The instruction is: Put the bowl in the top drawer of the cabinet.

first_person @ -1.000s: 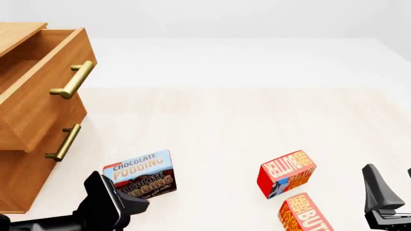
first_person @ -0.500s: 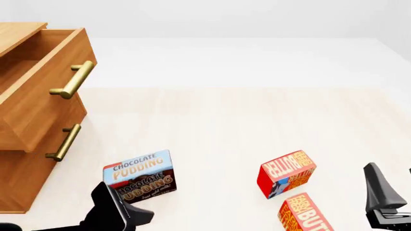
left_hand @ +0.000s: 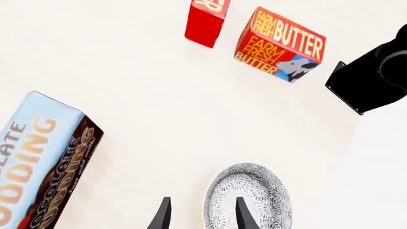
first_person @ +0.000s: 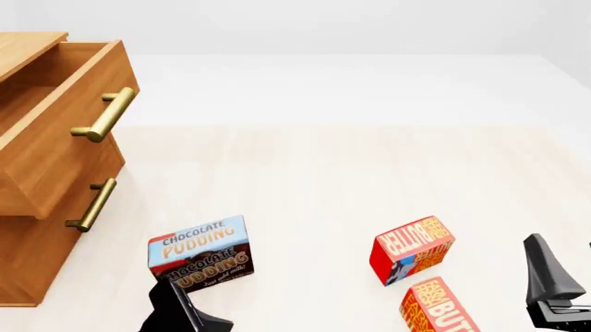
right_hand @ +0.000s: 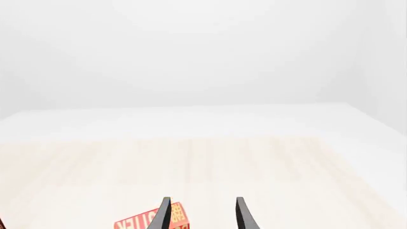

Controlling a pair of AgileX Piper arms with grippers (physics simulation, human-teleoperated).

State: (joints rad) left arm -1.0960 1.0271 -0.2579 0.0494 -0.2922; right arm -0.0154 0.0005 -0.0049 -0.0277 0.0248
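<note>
Left gripper [left_hand: 199,217] open, fingers apart above the bowl [left_hand: 249,196], bowl on the table beside the chocolate pudding box [left_hand: 43,162], farm fresh butter box [left_hand: 279,44] beyond, right gripper [right_hand: 201,214] open, top drawer [first_person: 65,117] of cabinet [first_person: 28,228] pulled out.

Light is bright, flat and even across all three views, with no visible source and no glare. The table [first_person: 369,180] renders as pale wood that washes toward white at its far edge, where it almost merges with the blank backdrop. Shadows are faint: only a soft grey smudge sits under the pudding box [first_person: 201,252] and the butter boxes [first_person: 411,249]. The brass handles on the cabinet [first_person: 55,138] carry a mild sheen. Edges stay crisp everywhere, without blur or bending at the frame borders. The bowl [left_hand: 249,196] shows its fine pattern sharply in the left wrist view.
</note>
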